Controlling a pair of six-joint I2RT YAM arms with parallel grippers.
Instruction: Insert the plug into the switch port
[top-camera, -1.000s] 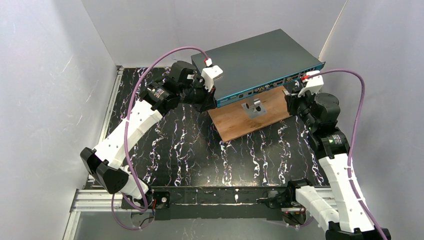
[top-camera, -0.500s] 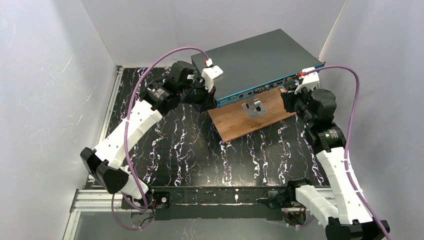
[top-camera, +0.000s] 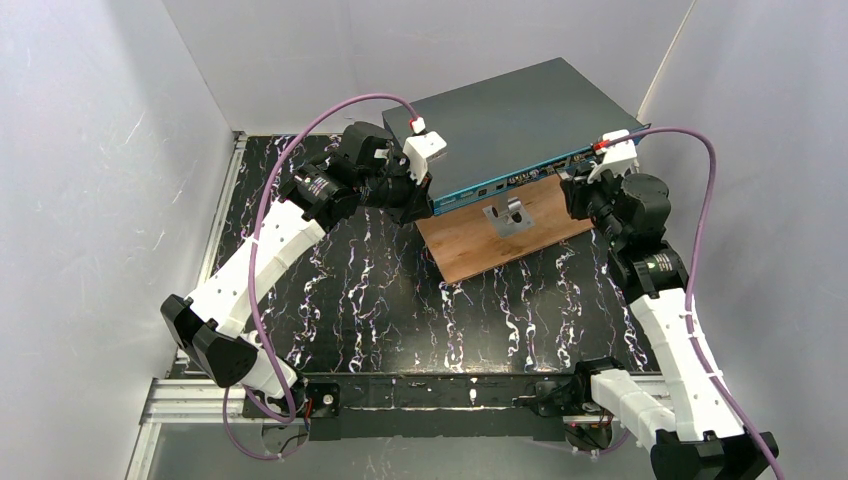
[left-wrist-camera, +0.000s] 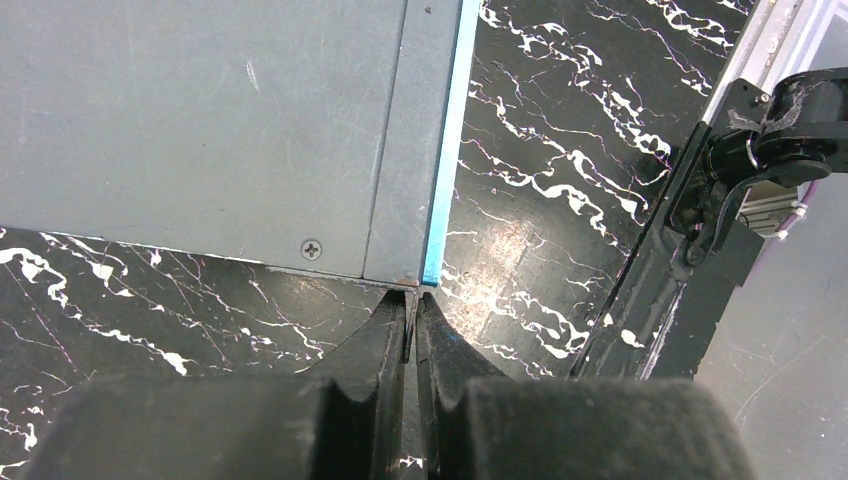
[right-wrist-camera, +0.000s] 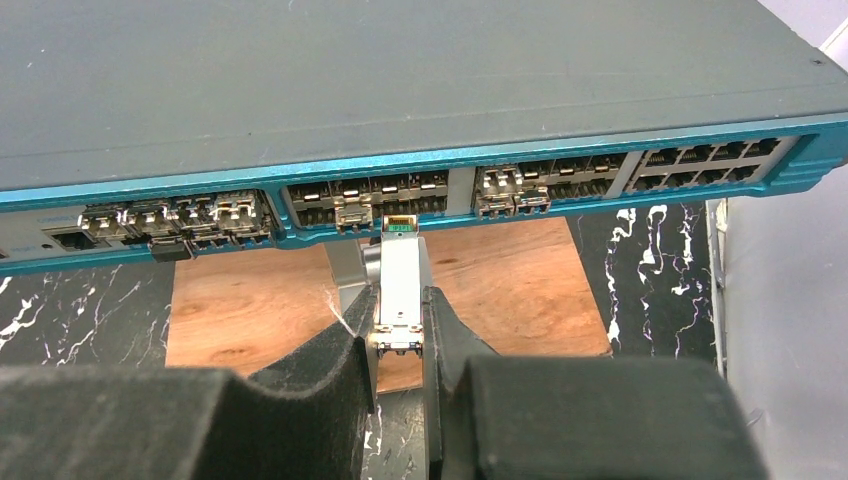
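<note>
Where the plug (right-wrist-camera: 398, 280) sits: you have it pinched in your right claw (right-wrist-camera: 398, 305), a slim silver piece standing on end, its green-tipped end pointing to 12 o'clock in the right wrist view.
Plug tip: it lies at the lower edge of the teal strip (right-wrist-camera: 620, 195), just under the middle bank of sockets (right-wrist-camera: 370, 195); you cannot tell whether it touches.
Switch (top-camera: 510, 120): a wide, flat, dark grey box at about 1 o'clock on the table (top-camera: 350, 290) in the top view, its socket face turned toward 5 o'clock.
Right claw: your fingers (right-wrist-camera: 360, 320) press the plug's two sides near its lower end; the arm reaches in from 4 o'clock.
Left claw (left-wrist-camera: 411, 300): its tips are pressed together with nothing between them, at the switch's corner where the teal edge ends; contact with that corner you cannot tell.
Wooden board (top-camera: 480, 245): brown and flat on the table, it sticks out from under the switch's front toward 6 o'clock.
Metal bracket (top-camera: 508, 215): it stands on the board, just in front of the socket face.
Purple cable (top-camera: 700, 200): it loops over your right arm at 3 o'clock.
</note>
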